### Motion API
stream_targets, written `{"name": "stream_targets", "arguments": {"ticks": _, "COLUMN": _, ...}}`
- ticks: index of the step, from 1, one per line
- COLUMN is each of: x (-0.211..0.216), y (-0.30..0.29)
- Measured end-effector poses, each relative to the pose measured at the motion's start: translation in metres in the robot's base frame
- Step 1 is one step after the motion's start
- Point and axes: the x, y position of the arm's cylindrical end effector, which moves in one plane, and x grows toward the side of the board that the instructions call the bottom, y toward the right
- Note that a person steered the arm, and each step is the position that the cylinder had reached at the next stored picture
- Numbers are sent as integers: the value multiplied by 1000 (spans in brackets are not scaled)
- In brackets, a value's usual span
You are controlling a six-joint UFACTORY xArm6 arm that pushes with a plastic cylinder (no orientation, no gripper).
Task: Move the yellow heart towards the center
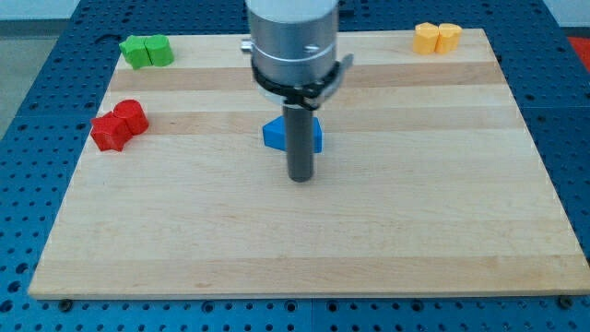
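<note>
The yellow heart (437, 38) lies at the view's top right corner of the wooden board (304, 231). My tip (300, 178) stands near the board's middle, far to the lower left of the yellow heart. A blue block (279, 136), partly hidden by the rod, lies just above and behind the tip; whether they touch I cannot tell.
A green block (147, 50) lies at the view's top left corner. A red block (120, 124) lies at the left side. The board sits on a blue perforated table (37, 111). The arm's grey housing (293, 41) hangs over the top middle.
</note>
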Motion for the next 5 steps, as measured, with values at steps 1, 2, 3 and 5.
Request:
{"name": "stream_targets", "arguments": {"ticks": 1, "x": 17, "y": 77}}
{"name": "stream_targets", "arguments": {"ticks": 2, "x": 17, "y": 150}}
{"name": "stream_targets", "arguments": {"ticks": 3, "x": -8, "y": 221}}
{"name": "stream_targets", "arguments": {"ticks": 5, "x": -116, "y": 340}}
